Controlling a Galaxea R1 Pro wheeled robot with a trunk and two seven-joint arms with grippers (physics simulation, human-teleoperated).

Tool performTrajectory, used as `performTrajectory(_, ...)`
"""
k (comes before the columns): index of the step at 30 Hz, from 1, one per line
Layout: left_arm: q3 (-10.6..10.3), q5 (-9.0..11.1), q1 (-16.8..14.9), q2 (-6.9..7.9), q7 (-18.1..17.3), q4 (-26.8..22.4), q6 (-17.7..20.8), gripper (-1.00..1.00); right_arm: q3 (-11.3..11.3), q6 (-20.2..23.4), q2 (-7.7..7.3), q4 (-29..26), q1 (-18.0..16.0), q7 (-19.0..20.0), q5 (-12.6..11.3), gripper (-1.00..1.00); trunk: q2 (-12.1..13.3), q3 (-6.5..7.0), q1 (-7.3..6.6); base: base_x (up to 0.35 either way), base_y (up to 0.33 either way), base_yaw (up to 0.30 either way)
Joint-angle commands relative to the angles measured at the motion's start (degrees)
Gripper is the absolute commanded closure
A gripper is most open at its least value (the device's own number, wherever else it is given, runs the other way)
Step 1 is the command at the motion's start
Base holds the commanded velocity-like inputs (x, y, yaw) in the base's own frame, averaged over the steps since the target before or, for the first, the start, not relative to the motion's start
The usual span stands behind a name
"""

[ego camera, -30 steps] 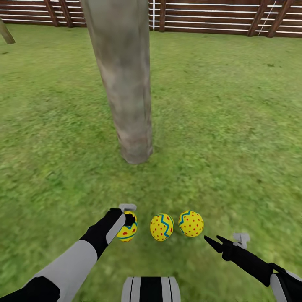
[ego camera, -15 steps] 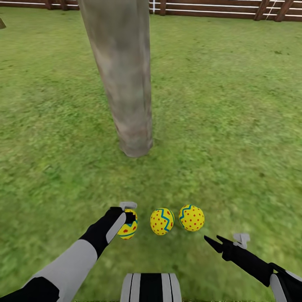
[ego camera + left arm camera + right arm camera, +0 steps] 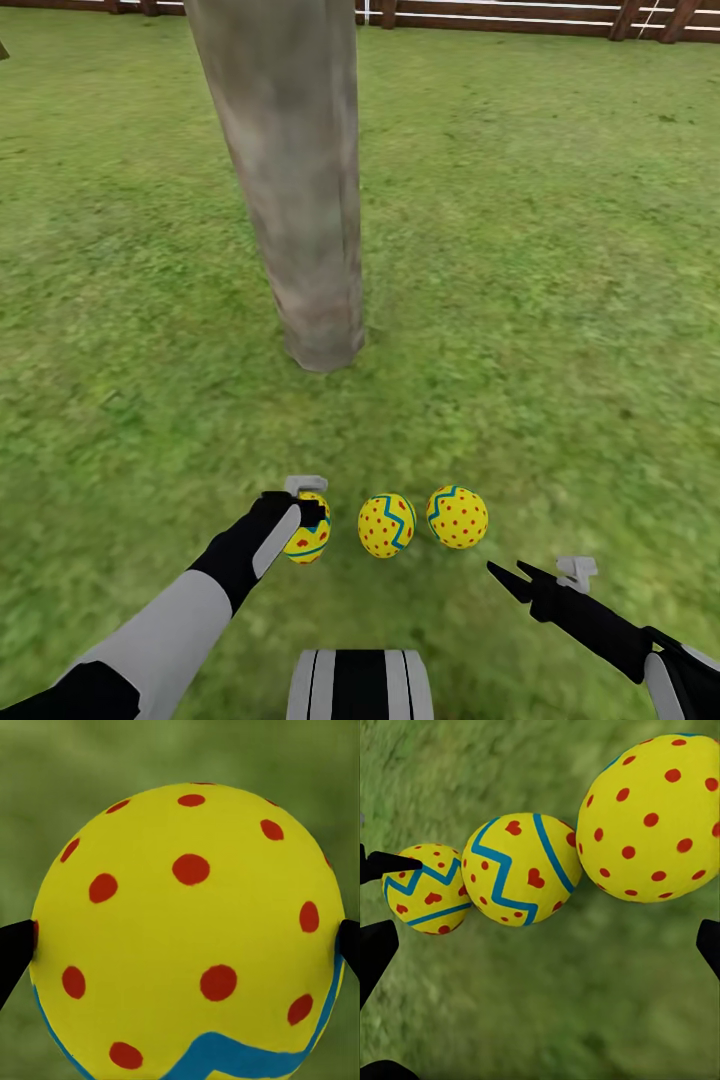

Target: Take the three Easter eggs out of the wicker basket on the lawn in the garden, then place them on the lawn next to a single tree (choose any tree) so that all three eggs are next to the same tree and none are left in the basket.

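Head view: three yellow, red-dotted eggs sit in a row on the mottled green lawn (image 3: 520, 250) near the thick grey-brown tree trunk (image 3: 300, 200); the left gripper (image 3: 308, 518) pinches the leftmost egg (image 3: 310, 540), probably setting it down beside the others.

Left wrist view: jaws press that egg's (image 3: 187, 930) sides.

Right wrist view: the right gripper's (image 3: 540, 945) jaws are spread, empty, facing the middle egg (image 3: 519, 870) and rightmost egg (image 3: 656, 817).

A simulated fenced garden: mottled green lawn (image 3: 560, 300) spreads everywhere, a thick grey-brown tree trunk (image 3: 295, 190) rises from it, and a brown slatted wooden fence (image 3: 520, 14) borders the far edge.
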Motion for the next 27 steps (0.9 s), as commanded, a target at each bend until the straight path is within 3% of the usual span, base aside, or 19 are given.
performTrajectory(1, -0.19, 0.33, 0.0, 0.06, 0.55, 2.65, 0.22, -1.0, -0.05, 0.43, 0.0, 0.0, -0.02, 0.08, -0.34, -1.0, -0.01, -0.04, 0.0, 0.0, 0.0, 0.0)
performTrajectory(7, -0.21, 0.35, 0.0, 0.06, 0.56, 2.65, 0.22, -1.0, -0.05, 0.44, 0.0, 0.0, -0.02, 0.08, -0.34, -1.0, -0.01, -0.04, 0.0, 0.0, 0.0, 0.0)
performTrajectory(27, -0.07, 0.64, -0.03, -0.09, 0.54, 2.65, 1.06, -1.0, -0.05, 0.45, 0.0, 0.0, -0.02, 0.08, -0.33, -1.0, 0.26, 4.39, -0.51, 0.0, 0.0, 0.0)
